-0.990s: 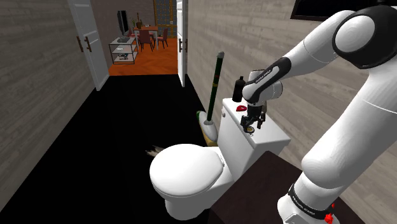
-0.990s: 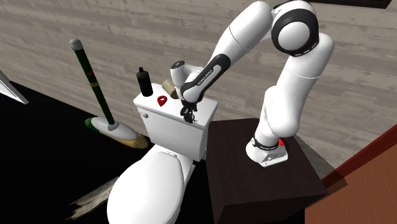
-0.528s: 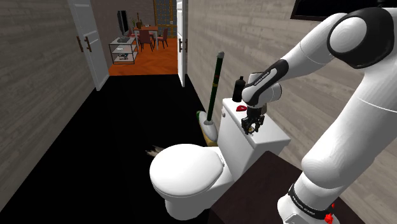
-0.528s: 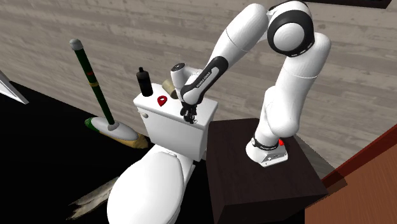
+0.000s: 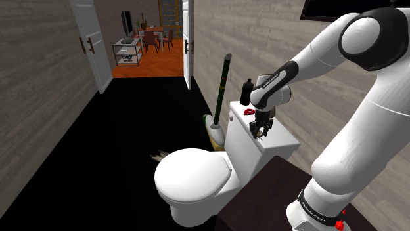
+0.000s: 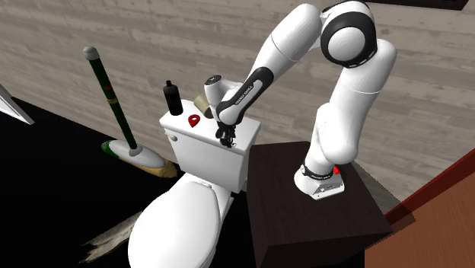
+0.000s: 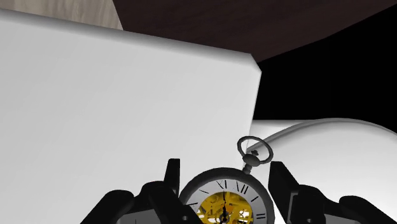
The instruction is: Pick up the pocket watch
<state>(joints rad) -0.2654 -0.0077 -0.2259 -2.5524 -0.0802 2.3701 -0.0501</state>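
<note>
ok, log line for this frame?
phase: grasp | claw: shut on pocket watch | location: over white toilet tank lid | nearby: red item, black bottle on lid | contact with lid: cannot tell

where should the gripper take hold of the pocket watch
Grip the pocket watch across its round case, coming face-on as the gripper does, one finger on each side of the rim. The ring juts from one end, so leave it free.

Pocket watch lower dial cut by wrist view's edge; claw finger roots cut too.
</note>
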